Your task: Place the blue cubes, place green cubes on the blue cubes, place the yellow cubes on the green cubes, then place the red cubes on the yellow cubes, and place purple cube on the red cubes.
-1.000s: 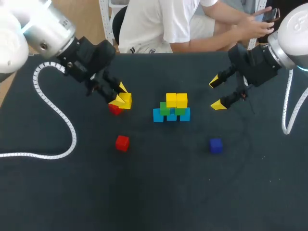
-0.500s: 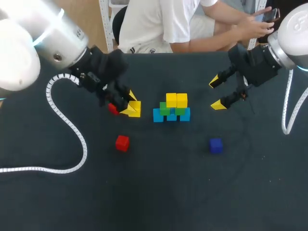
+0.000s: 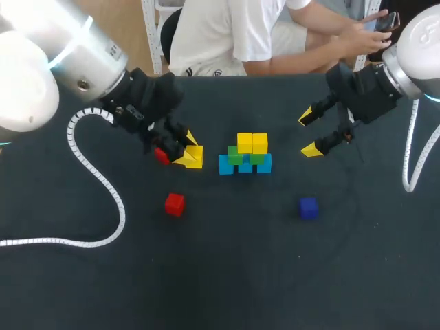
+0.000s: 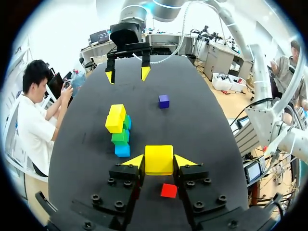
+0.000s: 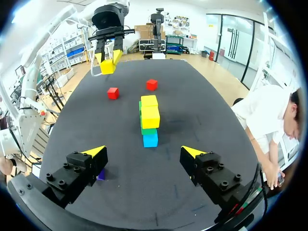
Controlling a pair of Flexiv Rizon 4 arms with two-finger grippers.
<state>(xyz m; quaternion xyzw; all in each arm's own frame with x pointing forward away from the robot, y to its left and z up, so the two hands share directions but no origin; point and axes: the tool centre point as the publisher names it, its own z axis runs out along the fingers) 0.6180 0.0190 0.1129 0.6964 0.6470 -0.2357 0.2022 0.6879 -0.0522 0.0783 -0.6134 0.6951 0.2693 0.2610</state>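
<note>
Mid-table stands a stack: blue cubes (image 3: 226,166) at the bottom, green cubes (image 3: 236,157) on them, two yellow cubes (image 3: 252,143) on top. Just left of it, above the table, my left gripper (image 3: 190,150) is shut on a third yellow cube (image 3: 195,157), seen between the yellow tips (image 4: 159,160). One red cube (image 3: 162,156) lies under that gripper (image 4: 168,190), another red cube (image 3: 174,204) nearer the front. The purple cube (image 3: 308,207) lies front right. My right gripper (image 3: 309,133) hangs open and empty, right of the stack (image 5: 149,118).
The left arm's white cable (image 3: 96,199) loops over the table's left side. The dark tabletop (image 3: 234,268) is bare toward the front. A person sits beyond the far edge without reaching over it.
My left gripper has carried the yellow cube to the right, closer to the stack, and has barely moved in the last half second. The right arm has kept still.
</note>
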